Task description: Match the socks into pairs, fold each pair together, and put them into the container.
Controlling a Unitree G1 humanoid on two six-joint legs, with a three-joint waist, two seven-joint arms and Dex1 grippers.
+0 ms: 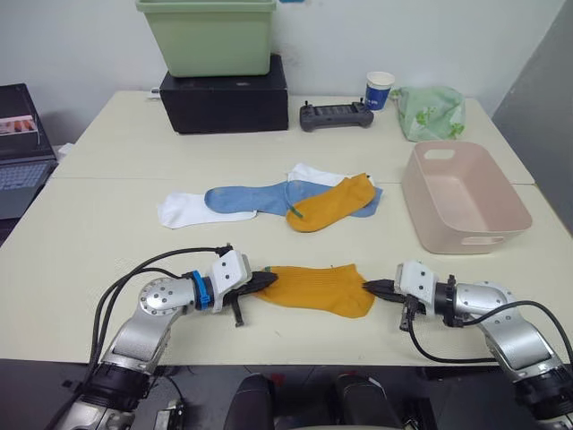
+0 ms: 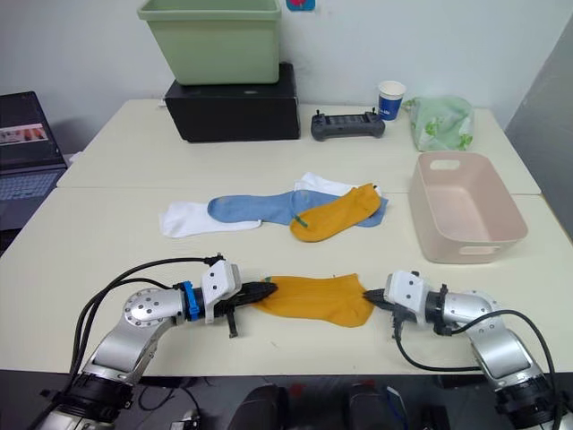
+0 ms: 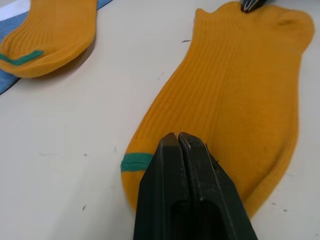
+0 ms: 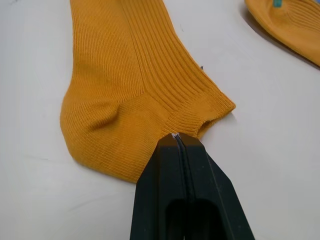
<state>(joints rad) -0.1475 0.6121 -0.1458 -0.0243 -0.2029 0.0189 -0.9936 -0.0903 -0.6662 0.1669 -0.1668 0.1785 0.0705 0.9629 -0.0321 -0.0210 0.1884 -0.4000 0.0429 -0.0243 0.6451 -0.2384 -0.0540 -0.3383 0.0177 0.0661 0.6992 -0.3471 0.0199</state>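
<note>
silver arms | black cables | blue left-wrist ring | black tool fingers

Far white sock [image 1: 315,173] — mostly covered by the blue socks [image 1: 246,198] and the far orange sock [image 1: 333,203]; mark not visible

Blue socks overlap; cannot separate the two outlines

Green bin [image 1: 208,34] — top cut by the picture edge

Laptop [image 1: 21,148] — cut off at left edge

Print on cup [image 1: 380,90] too small to read

A light green bin [image 1: 208,36] sits on a black box [image 1: 225,100] at the table's [image 1: 107,179] far side. Near them lie a handheld controller [image 1: 336,116], a paper cup [image 1: 380,90] and a leaf-print plastic bag. A laptop [image 1: 21,148] is off the left edge.
</note>
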